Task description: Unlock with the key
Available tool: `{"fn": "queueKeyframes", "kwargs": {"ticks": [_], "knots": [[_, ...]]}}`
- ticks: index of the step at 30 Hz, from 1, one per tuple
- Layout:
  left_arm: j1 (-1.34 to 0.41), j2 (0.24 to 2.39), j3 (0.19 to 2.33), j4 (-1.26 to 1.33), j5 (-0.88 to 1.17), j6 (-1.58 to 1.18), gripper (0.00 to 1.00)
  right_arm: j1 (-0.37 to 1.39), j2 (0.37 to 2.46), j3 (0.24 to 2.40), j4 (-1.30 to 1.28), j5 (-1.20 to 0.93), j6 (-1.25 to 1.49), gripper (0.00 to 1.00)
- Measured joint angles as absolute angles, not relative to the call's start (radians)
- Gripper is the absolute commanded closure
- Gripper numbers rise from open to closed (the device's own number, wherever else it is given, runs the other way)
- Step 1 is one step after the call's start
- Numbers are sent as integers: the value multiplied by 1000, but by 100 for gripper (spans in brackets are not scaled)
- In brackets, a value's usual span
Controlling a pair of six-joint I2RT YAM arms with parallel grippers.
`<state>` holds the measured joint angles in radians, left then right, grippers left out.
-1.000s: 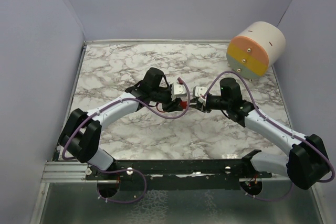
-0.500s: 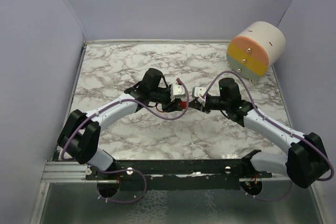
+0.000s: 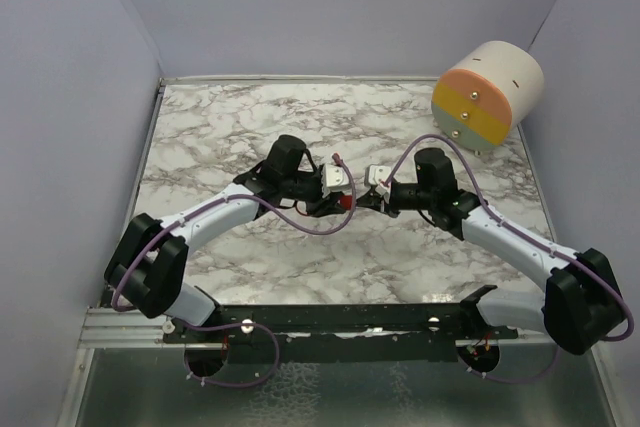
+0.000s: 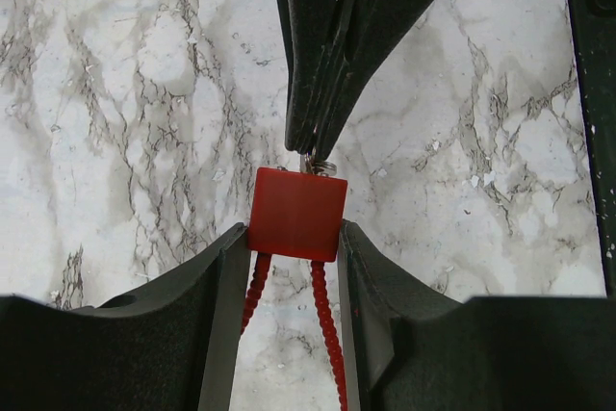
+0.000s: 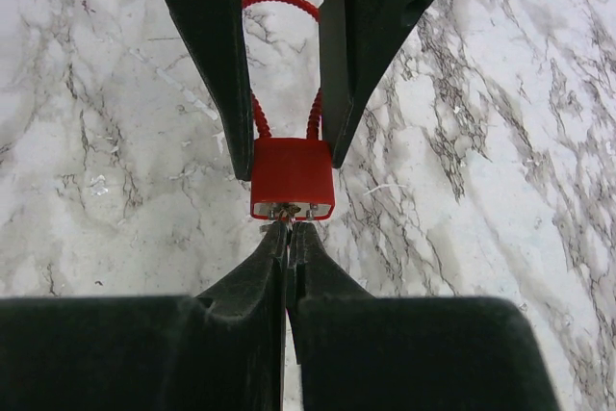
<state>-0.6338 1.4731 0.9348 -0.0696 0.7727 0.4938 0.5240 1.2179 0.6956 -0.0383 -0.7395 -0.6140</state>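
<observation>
Left claw (image 4: 294,235) pinches the red padlock (image 4: 296,213) by its two flat sides, one finger (image 4: 223,276) pressed against each. The lock's body stands out just past the fingertips. From the end of the lock nearest the claw's palm, a beaded red cable (image 4: 325,320) runs back in two strands between the fingers. In the right wrist view the same cable closes in a loop deep inside that claw.

Right claw (image 5: 288,231) faces the left claw tip to tip, its fingers pressed together to a narrow point on the key (image 5: 286,211). Only a small glint of metal shows of the key. It sits right at the fingertips and touches the middle of the padlock's end face. Whether the blade is seated in the keyway cannot be told.

From above, the two claws meet over the middle of the marble table (image 3: 230,127). The padlock is a small red spot between them, on the left claw's side. A purple cord (image 3: 300,224) sags from the left arm just behind its claw, and another arches over the right arm. Well beyond the right claw, off to its outer side at the table's far corner, stands a cream drum (image 3: 487,95). Its face is banded orange, yellow and green.
</observation>
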Motion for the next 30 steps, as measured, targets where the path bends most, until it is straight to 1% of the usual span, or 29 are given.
{"fn": "queueKeyframes", "kwargs": {"ticks": [13, 30], "knots": [[-630, 1377, 831, 42, 745, 493, 100, 525, 1252, 738, -52, -780, -571, 99], [-630, 1374, 794, 114, 709, 489, 100, 523, 1306, 788, -84, -784, -524, 99]]}}
